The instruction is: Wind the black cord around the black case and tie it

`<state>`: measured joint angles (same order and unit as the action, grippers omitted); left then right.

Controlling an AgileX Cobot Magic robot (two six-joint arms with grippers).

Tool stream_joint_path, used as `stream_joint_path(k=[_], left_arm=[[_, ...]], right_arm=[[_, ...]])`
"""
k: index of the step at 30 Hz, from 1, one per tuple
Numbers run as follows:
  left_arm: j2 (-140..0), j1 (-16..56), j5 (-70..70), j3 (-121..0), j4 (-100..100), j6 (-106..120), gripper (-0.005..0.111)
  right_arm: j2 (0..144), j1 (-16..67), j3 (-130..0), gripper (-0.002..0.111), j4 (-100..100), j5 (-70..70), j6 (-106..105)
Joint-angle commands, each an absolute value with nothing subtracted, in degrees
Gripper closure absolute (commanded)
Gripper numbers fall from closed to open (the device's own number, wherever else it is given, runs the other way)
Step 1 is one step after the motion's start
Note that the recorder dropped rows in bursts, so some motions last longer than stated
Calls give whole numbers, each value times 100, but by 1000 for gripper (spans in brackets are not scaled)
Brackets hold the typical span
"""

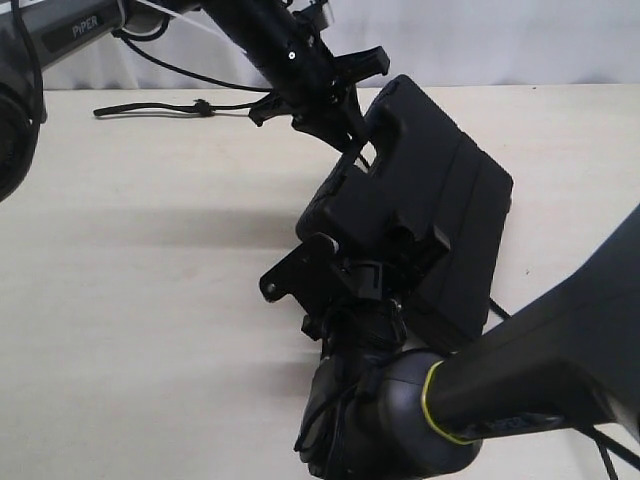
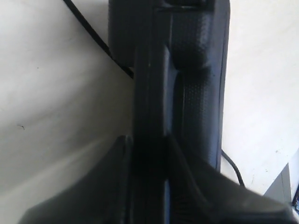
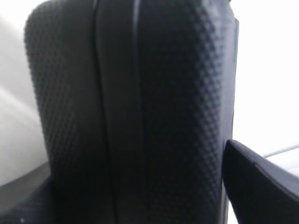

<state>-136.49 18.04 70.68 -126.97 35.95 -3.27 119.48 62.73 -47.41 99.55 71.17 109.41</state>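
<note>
My left hand (image 2: pixel 147 140) clamped on case (image 1: pixel 430 210) rim; case tilted over cream table (image 1: pixel 130 260). Right hand (image 1: pixel 355 260) wide astride case, grip unclear. Cord (image 1: pixel 150 110), white backdrop (image 1: pixel 500 40) beyond case.

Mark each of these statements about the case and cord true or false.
1. The case lies flat on the table. False: it is tilted, one edge raised.
2. The left gripper clamps the case's edge. True.
3. The cord is tied around the case. False: its knotted end lies loose on the table.
4. The right gripper has the case between its fingers. True.
</note>
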Motion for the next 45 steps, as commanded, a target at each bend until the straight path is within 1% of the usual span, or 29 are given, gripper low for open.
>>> stream_joint_path(k=[1, 3, 5, 8, 13, 19, 24, 28, 30, 37, 45], left_arm=[[-13487, 1802, 6996, -12805, 3810, 97, 81], [-13487, 1802, 6996, -12805, 3810, 168, 69], [-13487, 1768, 6996, -12867, 3824, 168, 60], [-13477, 1627, 6996, -13142, 3824, 168, 54], [-13345, 1262, 6996, -13658, 3508, 190, 54], [-13267, 925, 6996, -13672, 1800, -33, 54], [-13455, 698, 6996, -13672, 561, -738, 54], [-13759, 538, 6996, -13672, 423, -1662, 54], [-13917, 523, 6655, -13672, 549, -2132, 54], [-14448, 523, 5516, -13672, 874, -2452, 54], [-15043, 370, 3098, -13672, 862, -2543, 54]], right_arm=[[11920, 6392, -4766, 104, 9995, 6996, 10922], [11878, 6408, -4766, 104, 9995, 6996, 10922], [11793, 6408, -4766, 104, 9995, 6996, 10945], [11672, 6408, -4766, 104, 9995, 6996, 11172], [11527, 6408, -4766, 104, 9913, 6996, 11331], [11156, 6408, -4766, 104, 9661, 6996, 11453], [10984, 6408, -4766, 104, 9635, 6996, 11564], [10973, 6408, -4766, 104, 9635, 6996, 11564], [10973, 6408, -4766, 104, 9635, 6996, 11564], [10973, 6408, -4766, 104, 9635, 6996, 11564], [10973, 6408, -4766, 104, 9647, 6996, 11564]])
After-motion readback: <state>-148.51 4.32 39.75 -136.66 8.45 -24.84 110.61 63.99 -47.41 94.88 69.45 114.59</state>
